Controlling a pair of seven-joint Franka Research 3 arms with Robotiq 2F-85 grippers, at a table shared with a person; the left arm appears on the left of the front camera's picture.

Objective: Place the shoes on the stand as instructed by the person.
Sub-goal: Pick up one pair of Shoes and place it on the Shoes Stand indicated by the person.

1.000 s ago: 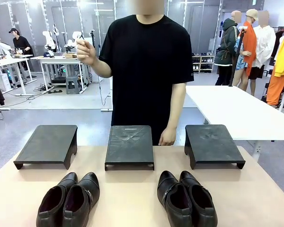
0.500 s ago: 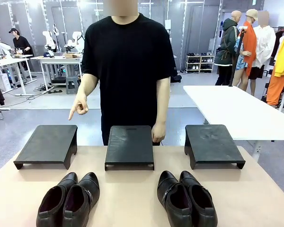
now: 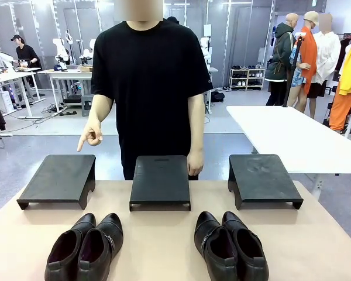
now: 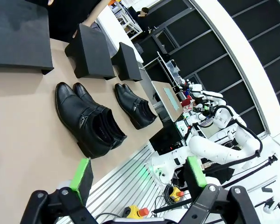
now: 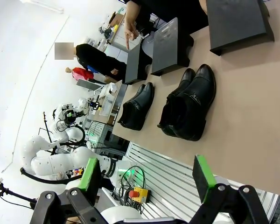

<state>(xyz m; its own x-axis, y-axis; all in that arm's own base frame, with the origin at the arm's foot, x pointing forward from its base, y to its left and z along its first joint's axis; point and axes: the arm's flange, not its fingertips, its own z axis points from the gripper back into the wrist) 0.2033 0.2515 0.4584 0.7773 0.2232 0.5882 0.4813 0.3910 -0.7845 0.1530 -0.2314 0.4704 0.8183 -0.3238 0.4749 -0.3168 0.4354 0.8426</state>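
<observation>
Person's hand (image 3: 91, 136) points at upper-left matte black stand (image 3: 58, 178); glossy black leather shoe pair (image 3: 85, 249) below, toes stand-ward, likely nearer L gripper (image 4: 139, 170) than R gripper (image 5: 147, 176); both agape, empty.

Person (image 3: 149, 88) shifted twd robot's left, raised hand (image 3: 90, 136) dropped, now pointing at left stand (image 3: 59, 177)
</observation>
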